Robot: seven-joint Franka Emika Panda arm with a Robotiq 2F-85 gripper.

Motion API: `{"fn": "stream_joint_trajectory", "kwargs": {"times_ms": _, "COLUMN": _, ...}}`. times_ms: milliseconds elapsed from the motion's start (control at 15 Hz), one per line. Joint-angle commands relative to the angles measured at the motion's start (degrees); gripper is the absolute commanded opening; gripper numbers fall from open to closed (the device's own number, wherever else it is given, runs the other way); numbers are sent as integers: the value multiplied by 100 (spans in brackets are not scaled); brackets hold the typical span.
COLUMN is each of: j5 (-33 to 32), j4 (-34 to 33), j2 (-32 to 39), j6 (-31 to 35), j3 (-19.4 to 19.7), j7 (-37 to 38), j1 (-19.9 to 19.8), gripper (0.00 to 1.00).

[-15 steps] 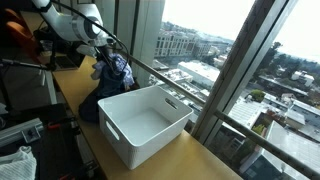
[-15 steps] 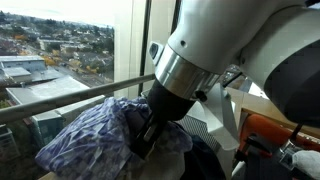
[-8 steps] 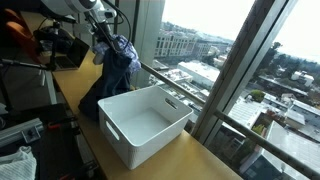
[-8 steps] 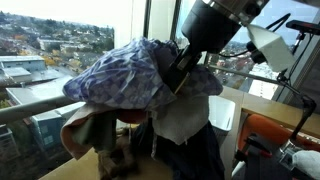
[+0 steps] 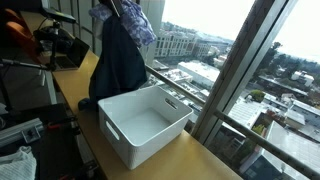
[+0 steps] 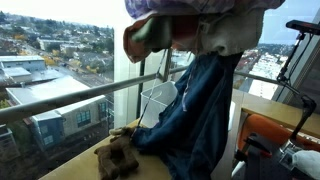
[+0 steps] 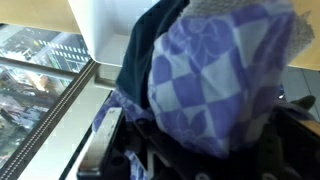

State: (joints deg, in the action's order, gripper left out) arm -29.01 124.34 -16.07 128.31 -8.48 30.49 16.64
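Bundle of clothes, a purple-and-white checked cloth (image 5: 128, 14) bunched over a long dark navy garment (image 5: 120, 62), hangs straight down below the pincer. Long axis vertical. The checked part is up at the grip and the navy tail points down; its lower end seems to reach the light wooden tabletop (image 5: 72, 88), hard to be sure.

The pincer is at the top edge in both exterior views and buried in fabric in the wrist view. Its jaws are clamped on the bundle's top, since the clothes dangle clear in the air.

Below the pincer and toward the window stands an open white rectangular plastic bin (image 5: 150, 136), just beside the navy tail. A brown fuzzy lump (image 6: 118, 156) lies on the table under the hanging fabric. The table runs along tall glass windows (image 5: 250, 70) with a city outside.

Against half a second ago: the bundle sits higher, the pincer has risen to the top of the frame, and the navy garment is pulled out longer. The bin has not moved.
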Motion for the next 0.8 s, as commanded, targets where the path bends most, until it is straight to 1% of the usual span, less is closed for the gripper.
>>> {"fn": "stream_joint_trajectory", "kwargs": {"times_ms": 0, "j5": 114, "j4": 13, "j2": -349, "j6": -180, "j3": -271, "j7": -231, "j1": -582, "gripper": 5}}
{"fn": "stream_joint_trajectory", "kwargs": {"times_ms": 200, "j5": 48, "j4": 315, "j2": -72, "j6": 216, "j3": -297, "j7": -136, "j1": -910, "gripper": 5}}
{"fn": "stream_joint_trajectory", "kwargs": {"times_ms": 333, "j5": 27, "j4": 486, "j2": 168, "j6": 425, "j3": -277, "j7": -119, "j1": -1058, "gripper": 5}}
{"fn": "stream_joint_trajectory", "kwargs": {"times_ms": 600, "j5": -61, "j4": 642, "j2": 682, "j6": 801, "j3": -176, "j7": -118, "j1": -1284, "gripper": 5}}
{"fn": "stream_joint_trajectory", "kwargs": {"times_ms": 733, "j5": -59, "j4": 616, "j2": 915, "j6": 902, "j3": -78, "j7": -186, "j1": -1373, "gripper": 5}}
